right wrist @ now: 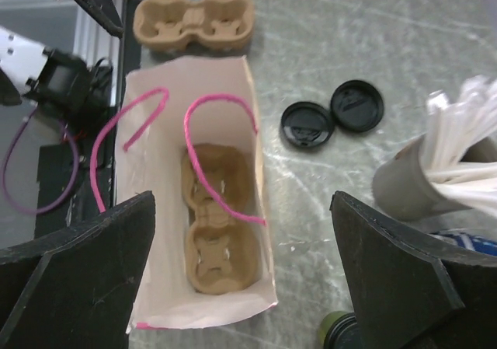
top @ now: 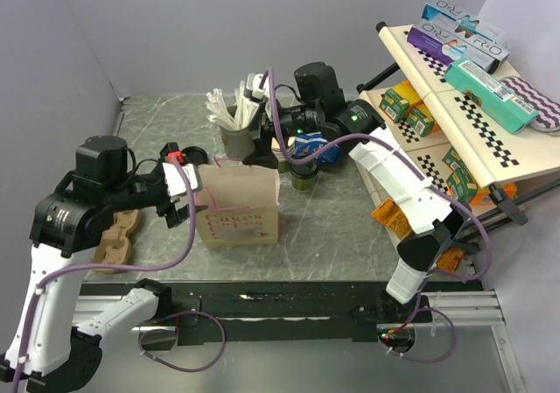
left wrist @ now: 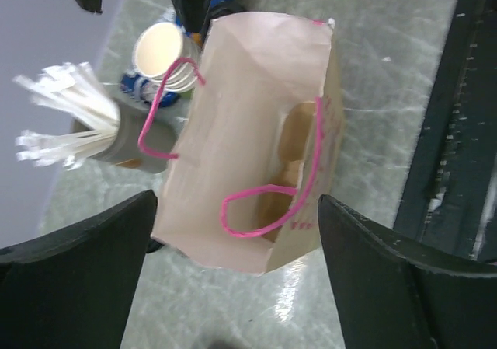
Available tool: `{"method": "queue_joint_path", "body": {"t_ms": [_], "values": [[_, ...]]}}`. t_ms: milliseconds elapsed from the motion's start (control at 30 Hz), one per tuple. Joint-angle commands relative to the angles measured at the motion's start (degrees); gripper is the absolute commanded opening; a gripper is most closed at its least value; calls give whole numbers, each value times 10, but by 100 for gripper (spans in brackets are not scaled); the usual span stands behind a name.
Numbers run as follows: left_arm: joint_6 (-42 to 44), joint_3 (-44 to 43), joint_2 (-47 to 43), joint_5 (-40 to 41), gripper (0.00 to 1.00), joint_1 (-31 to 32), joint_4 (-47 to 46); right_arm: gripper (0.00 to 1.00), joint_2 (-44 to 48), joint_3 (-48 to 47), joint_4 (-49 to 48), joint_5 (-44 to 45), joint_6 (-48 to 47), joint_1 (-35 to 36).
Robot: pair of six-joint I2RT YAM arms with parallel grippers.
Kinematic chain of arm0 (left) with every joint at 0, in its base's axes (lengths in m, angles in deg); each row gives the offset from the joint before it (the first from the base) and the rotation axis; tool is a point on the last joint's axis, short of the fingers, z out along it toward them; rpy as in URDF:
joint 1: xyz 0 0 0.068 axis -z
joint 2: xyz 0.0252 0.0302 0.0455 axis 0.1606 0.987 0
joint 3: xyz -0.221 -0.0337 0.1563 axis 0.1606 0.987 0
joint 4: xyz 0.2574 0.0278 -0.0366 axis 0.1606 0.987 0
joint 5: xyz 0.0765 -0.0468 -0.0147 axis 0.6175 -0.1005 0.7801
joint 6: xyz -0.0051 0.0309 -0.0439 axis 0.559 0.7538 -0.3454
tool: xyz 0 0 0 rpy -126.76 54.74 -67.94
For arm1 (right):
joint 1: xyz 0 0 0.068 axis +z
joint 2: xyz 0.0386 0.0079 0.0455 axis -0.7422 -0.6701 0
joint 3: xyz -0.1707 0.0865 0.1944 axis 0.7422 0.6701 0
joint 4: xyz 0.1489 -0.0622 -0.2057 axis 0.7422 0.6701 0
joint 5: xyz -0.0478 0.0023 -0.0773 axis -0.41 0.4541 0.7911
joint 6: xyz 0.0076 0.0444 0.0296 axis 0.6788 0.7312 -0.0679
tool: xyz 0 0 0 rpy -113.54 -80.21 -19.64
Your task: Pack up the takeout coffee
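The takeout coffee [top: 304, 179] is standing upright on the table [top: 350, 244], its round black lid sitting closed on top and its dark greenish sides showing beneath. It is resting just beside the right end of the paper bag [top: 238, 207], outside it and not touching (a strip of bare table is showing between them). In the right wrist view the takeout coffee [right wrist: 340, 335] is only peeking in at the bottom edge, showing part of the lid and a bit of green side.
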Motion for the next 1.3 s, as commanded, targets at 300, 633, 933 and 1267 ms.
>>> {"method": "queue_joint_path", "body": {"t_ms": [300,633,933,1267], "values": [[112,93,26,-64,86,1,16,96,-29,-1,-5,-62,-33,-1],[154,87,66,-60,63,7,32,62,-83,-39,-4,-57,-38,27],[176,29,108,-57,1,15,90,0,-71,-72,-8,-62,-34,28],[133,-154,115,-1,1,15,92,0,-66,-157,-51,-26,-3,26]]}}
